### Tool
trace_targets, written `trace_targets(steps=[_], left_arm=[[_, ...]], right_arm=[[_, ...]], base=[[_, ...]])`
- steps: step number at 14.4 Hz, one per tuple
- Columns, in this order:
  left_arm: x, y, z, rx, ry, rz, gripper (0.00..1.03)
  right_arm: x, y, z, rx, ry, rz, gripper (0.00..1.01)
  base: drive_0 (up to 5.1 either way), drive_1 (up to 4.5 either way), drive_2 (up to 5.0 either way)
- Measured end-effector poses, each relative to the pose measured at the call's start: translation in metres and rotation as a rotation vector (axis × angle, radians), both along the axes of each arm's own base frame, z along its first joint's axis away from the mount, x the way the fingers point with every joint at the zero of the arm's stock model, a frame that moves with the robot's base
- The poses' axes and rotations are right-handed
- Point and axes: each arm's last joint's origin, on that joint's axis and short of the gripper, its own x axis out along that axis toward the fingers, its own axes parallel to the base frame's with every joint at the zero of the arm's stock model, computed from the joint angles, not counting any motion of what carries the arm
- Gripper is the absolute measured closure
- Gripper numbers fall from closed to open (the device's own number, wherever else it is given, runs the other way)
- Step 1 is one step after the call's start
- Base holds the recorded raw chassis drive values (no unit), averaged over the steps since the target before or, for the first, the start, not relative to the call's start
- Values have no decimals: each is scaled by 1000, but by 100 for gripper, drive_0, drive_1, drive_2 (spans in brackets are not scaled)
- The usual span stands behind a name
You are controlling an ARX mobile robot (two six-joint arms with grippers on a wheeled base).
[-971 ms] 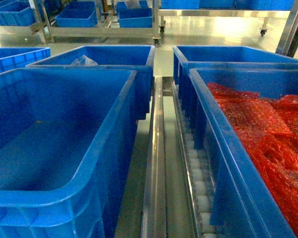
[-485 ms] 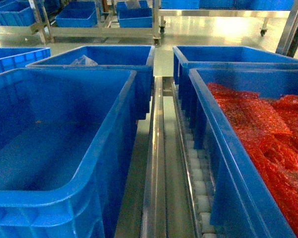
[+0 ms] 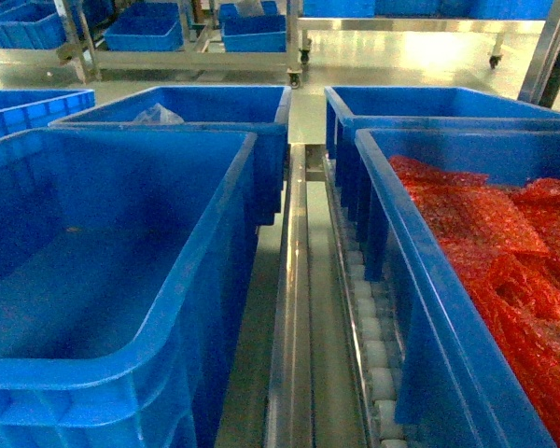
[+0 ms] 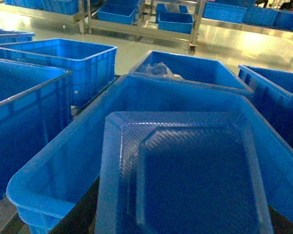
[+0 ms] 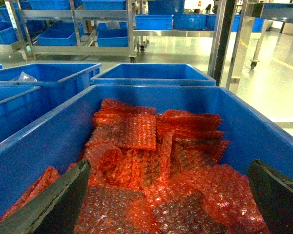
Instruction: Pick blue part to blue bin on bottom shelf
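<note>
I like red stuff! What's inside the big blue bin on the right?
The right blue bin holds a heap of red bubble-wrap bags, piled and overlapping. They cover the bin's floor, so anything underneath or inside the bags can't be seen.

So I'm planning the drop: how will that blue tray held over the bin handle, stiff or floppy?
The blue tray looks thin and moulded, with a raised rim and stepped centre, so probably light and somewhat flexible, though the ribs should stiffen it. Its glossy surface hints it may slide easily. Flat and broad, it should land level in the empty bin rather than roll.
</note>
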Motion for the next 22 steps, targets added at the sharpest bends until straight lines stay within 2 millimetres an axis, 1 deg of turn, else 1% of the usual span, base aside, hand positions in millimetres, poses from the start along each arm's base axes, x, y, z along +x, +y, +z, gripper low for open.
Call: trace_targets(steps=[7, 8, 9, 10, 11, 12, 14, 15, 16, 17, 18, 19, 20, 21, 22], left_arm=[[0, 0, 0, 1, 2, 1, 60], [2, -3, -1, 26, 57, 41, 60], [7, -6, -1, 32, 54, 32, 60], [14, -12, 2, 40, 43, 2, 60], [29, -21, 10, 39, 17, -43, 60], [50, -32, 20, 29, -8, -91, 60], [83, -51, 27, 23, -11, -156, 60], [108, -66, 20, 15, 44, -203, 55], [117, -72, 5, 20, 123, -217, 41], [116, -72, -1, 24, 151, -219, 32], [116, -72, 0, 22, 147, -215, 27], [116, -71, 4, 12, 119, -206, 15], [116, -69, 7, 14, 33, -174, 11], [109, -62, 2, 39, -53, -139, 24], [97, -49, -7, 58, -74, -113, 36]], right_arm=[[0, 0, 0, 0, 0, 0, 3], [0, 0, 0, 0, 0, 0, 3], [0, 0, 0, 0, -1, 0, 3], [0, 0, 0, 0, 0, 0, 3], [0, 0, 0, 0, 0, 0, 3], [0, 0, 0, 0, 0, 0, 3], [0, 0, 0, 0, 0, 0, 3], [0, 0, 0, 0, 0, 0, 3], [0, 0, 0, 0, 0, 0, 3], [0, 0, 0, 0, 0, 0, 3], [0, 0, 0, 0, 0, 0, 3], [0, 0, 0, 0, -2, 0, 3], [0, 0, 0, 0, 0, 0, 3], [0, 0, 0, 0, 0, 0, 3], [0, 0, 0, 0, 0, 0, 3]], base=[[0, 0, 0], [0, 0, 0], [0, 0, 0], [0, 0, 0], [0, 0, 0], [0, 0, 0], [0, 0, 0], [0, 0, 0], [0, 0, 0], [0, 0, 0], [0, 0, 0], [0, 0, 0], [0, 0, 0], [0, 0, 0], [0, 0, 0]])
